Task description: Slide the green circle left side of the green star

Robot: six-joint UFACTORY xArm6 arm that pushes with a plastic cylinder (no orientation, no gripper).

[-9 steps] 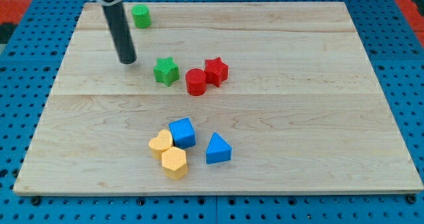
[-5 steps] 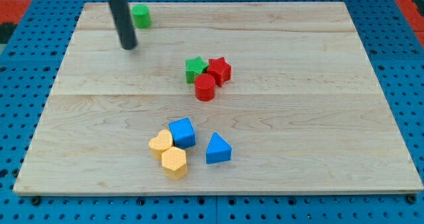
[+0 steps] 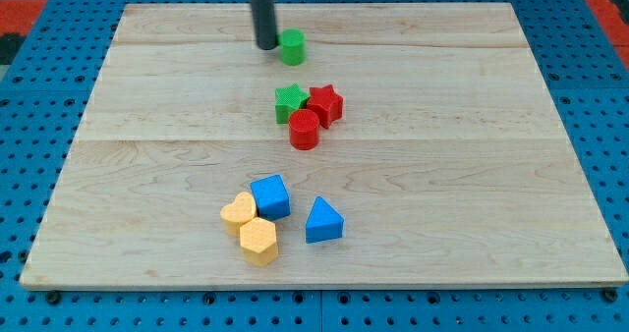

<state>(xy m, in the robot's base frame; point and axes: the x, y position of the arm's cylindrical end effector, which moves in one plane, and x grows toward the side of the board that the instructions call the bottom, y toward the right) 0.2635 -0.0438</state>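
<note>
The green circle sits at the far side of the board, near its middle, well apart from the green star, which lies nearer the camera and almost straight below it in the view. My tip stands just beside the circle's left side, touching it or very close; I cannot tell which. The rod has no fingers and holds nothing; it can only push. The star is packed against the red star on its right and the red circle at its near right, so its left side is the open one. As I judge it, the step in hand is to bring the circle toward the near side and end it left of the star. From where it stands, my tip would drive the circle right, the wrong way, so it is best to go round to the circle's far side and push it nearward with a slight leftward lean, centred so it does not roll off, stopping short of the star. The 4 blocks at the near side, yellow heart, yellow hexagon, blue cube and blue triangle, are out of the path.
</note>
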